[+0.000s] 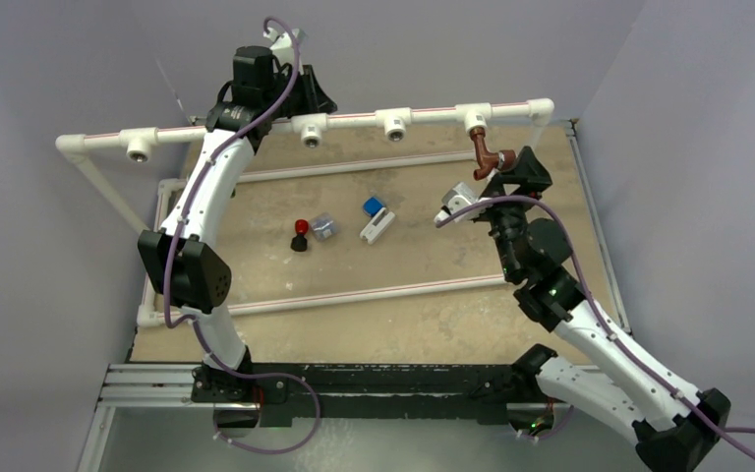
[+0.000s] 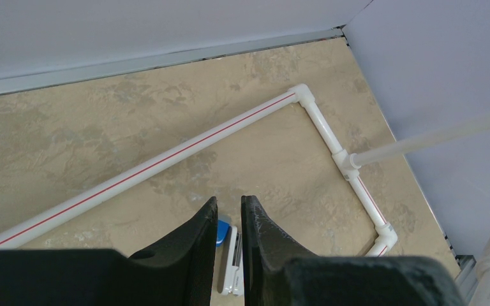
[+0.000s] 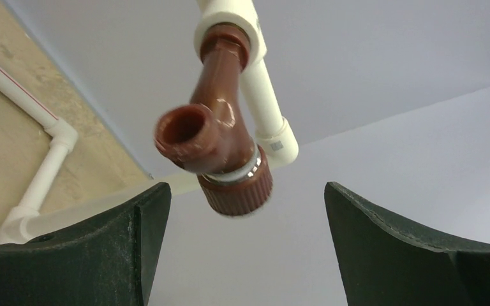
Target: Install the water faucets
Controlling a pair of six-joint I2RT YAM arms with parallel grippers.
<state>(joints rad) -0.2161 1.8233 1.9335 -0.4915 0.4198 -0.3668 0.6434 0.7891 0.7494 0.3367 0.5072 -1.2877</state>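
- Step, as judged: moving in to grip the reddish-brown faucet (image 1: 485,155), plugged into the rightmost tee socket (image 1: 474,118), upper right of the overhead view.
- Right gripper (image 3: 247,188) spread wide either side of it, not touching.
- Left gripper (image 2: 230,203) closed on nothing, upper middle of the overhead view.
- Next, probably: close the right gripper on the faucet.

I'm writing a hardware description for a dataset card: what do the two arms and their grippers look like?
The left arm and right arm have smooth white curved shells joined by blocky black joint housings. A purple cable runs along each. A green light glows on the right arm. The left gripper and right gripper have dark fingers, thick at the base and tapering to the tips.
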